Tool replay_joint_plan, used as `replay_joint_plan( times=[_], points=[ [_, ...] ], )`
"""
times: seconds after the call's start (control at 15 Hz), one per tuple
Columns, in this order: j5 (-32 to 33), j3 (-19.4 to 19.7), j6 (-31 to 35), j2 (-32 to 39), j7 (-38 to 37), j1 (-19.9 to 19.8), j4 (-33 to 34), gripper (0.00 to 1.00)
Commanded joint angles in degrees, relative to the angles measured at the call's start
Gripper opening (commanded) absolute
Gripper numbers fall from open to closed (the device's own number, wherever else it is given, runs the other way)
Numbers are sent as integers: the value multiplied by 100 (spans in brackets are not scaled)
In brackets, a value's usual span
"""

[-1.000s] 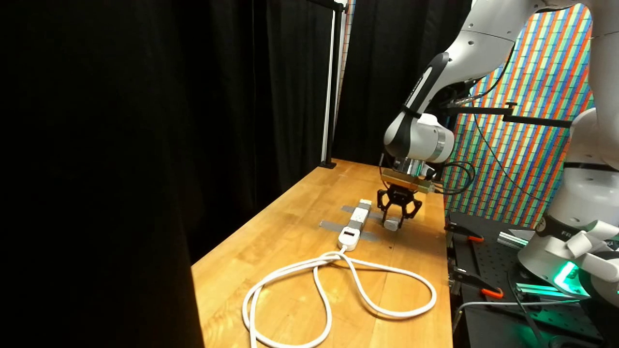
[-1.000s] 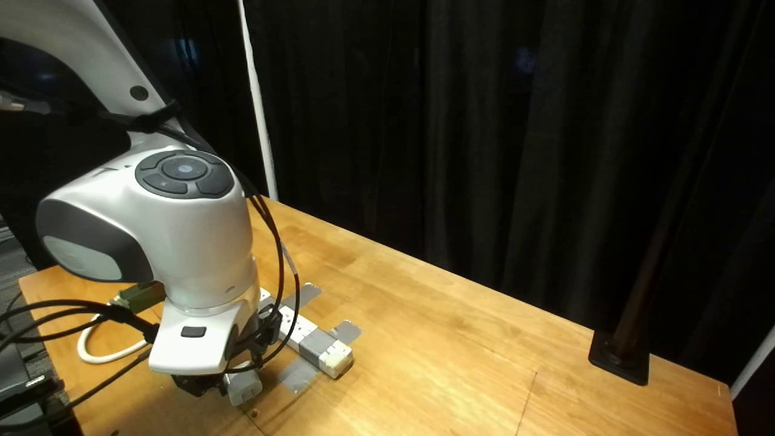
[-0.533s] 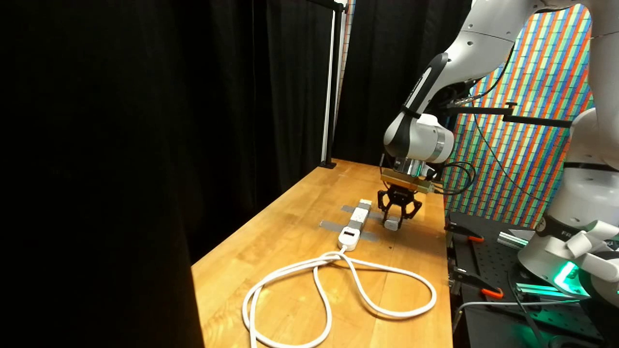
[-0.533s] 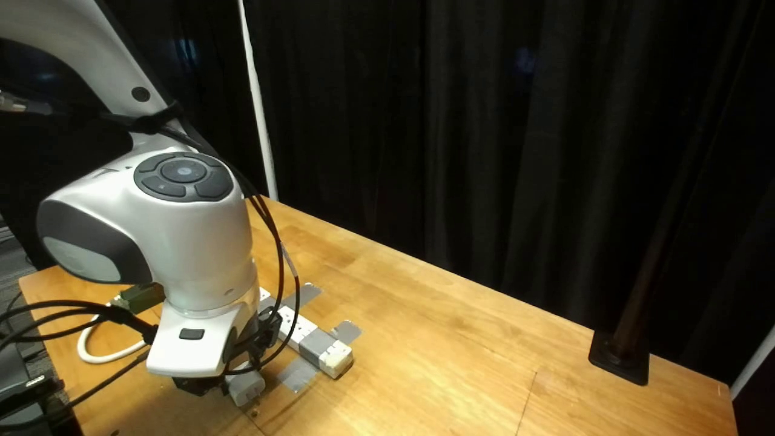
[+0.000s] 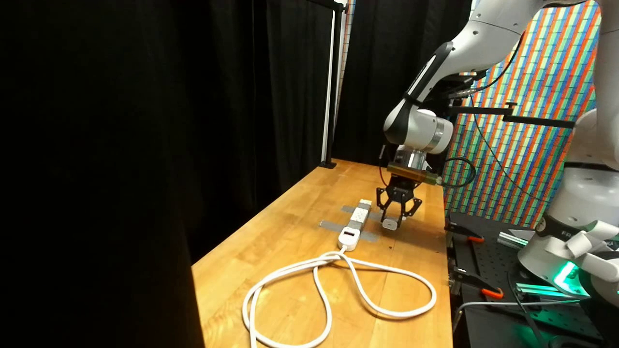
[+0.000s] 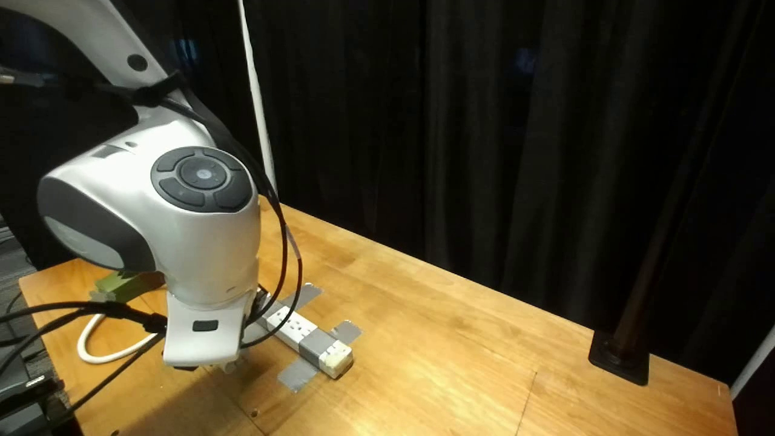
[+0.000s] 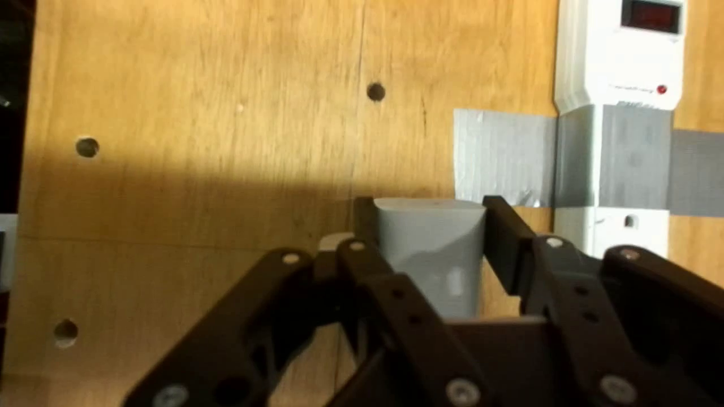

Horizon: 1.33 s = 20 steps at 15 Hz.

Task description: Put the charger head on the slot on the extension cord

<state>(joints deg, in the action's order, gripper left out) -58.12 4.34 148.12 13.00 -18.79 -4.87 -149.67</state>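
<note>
The charger head (image 7: 432,254), a small light-grey-white block, is between the two fingertips of my gripper (image 7: 428,217). Both fingers touch its sides. In an exterior view the charger head (image 5: 390,224) hangs under the gripper (image 5: 392,217), close to the table; I cannot tell if it touches the wood. The wrist mostly hides it in the exterior view over the arm. The extension cord's socket block (image 5: 359,215) lies beside the gripper, separate from it. Slots (image 6: 296,327) show on its upper face, and one slot (image 7: 631,221) shows in the wrist view. The cord's white cable (image 5: 399,314) lies in loops.
Grey tape (image 6: 298,374) holds the socket block to the wooden table (image 5: 285,232). A white box with a dark display (image 7: 633,62) joins block and cable. A black stand base (image 6: 619,357) and black curtains (image 6: 484,151) border the table. Clamps (image 5: 476,238) sit at the table's side edge.
The wrist has tilted and risen a little with the charger head still in the fingers. The charger head was plainly visible in an exterior view and is now mostly behind the wrist.
</note>
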Motion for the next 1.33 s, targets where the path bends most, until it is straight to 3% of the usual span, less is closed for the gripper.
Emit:
replay_joint_plan(
  times=[0.0,0.47,0.87,0.93,1.13,1.2,1.27],
  points=[
    [94,166,-1245,-577,534,-280,98,23],
    [-293,532,-4088,200,1032,-786,1661,23],
    [-1028,496,-5947,1631,1351,-1137,3042,23],
    [-806,652,-5415,1070,1147,-910,2491,48],
    [-942,641,-5747,1600,1319,-967,2881,48],
    [-947,637,-5765,1654,1337,-971,2924,23],
    [-894,658,-5740,1683,1276,-951,2915,23]
  ],
)
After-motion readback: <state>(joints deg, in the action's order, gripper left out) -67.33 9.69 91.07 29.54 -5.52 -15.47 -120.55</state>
